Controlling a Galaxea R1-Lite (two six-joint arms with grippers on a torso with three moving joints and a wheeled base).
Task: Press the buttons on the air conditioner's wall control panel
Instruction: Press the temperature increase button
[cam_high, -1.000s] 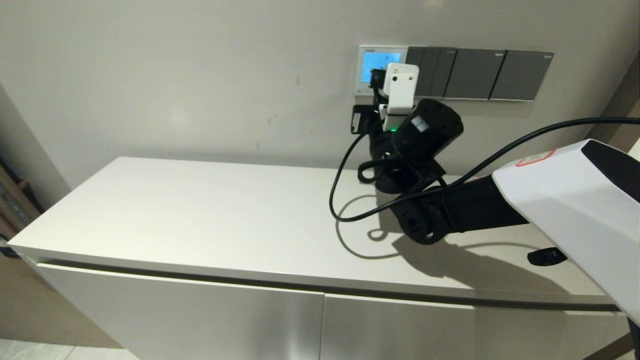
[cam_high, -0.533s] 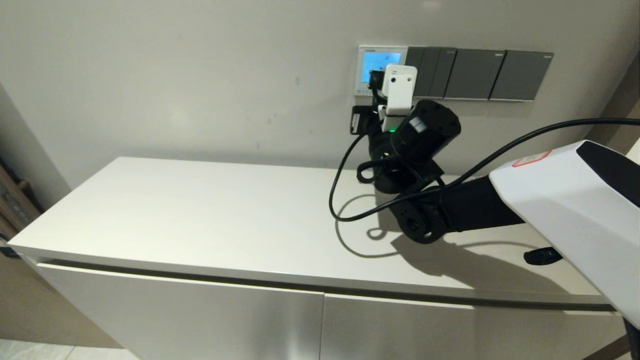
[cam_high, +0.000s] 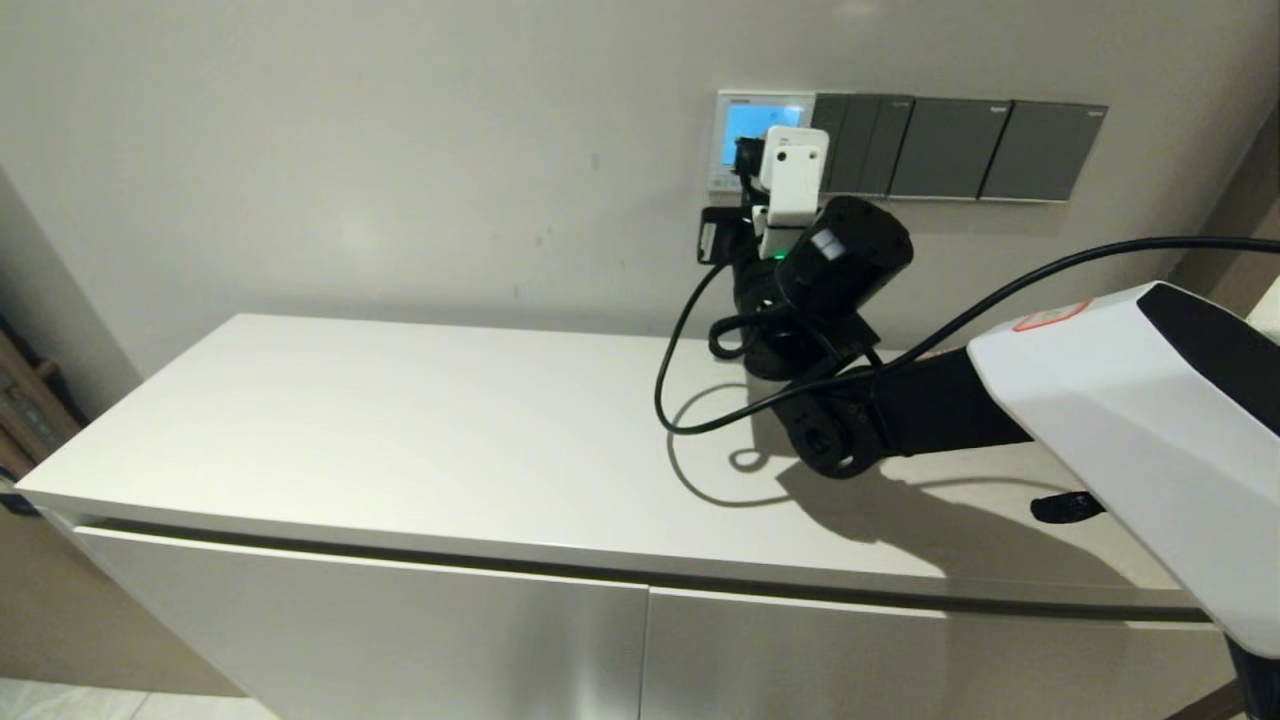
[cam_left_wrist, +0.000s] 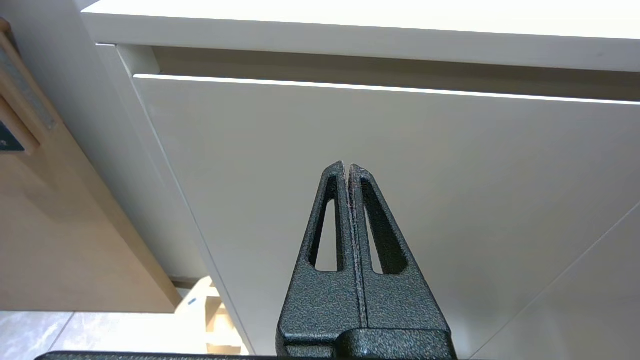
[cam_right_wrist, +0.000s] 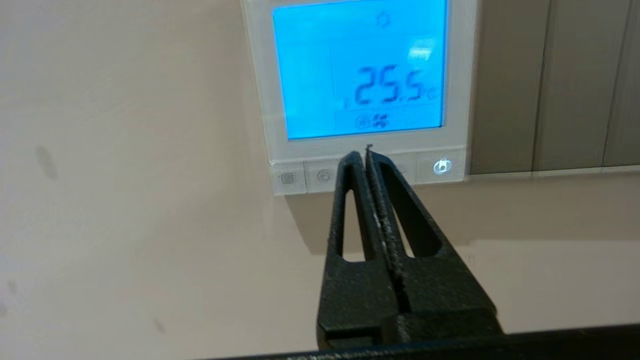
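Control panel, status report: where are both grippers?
Right gripper shut, tips at the buttons, mid-row. Control panel screen lit blue. Left gripper shut, parked by the cabinet front. Nothing in the way.

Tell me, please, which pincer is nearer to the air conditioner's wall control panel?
The right. The right pincer, shut, has its tips at the button row of the wall control panel. The left pincer, shut, hangs low before the white cabinet front.
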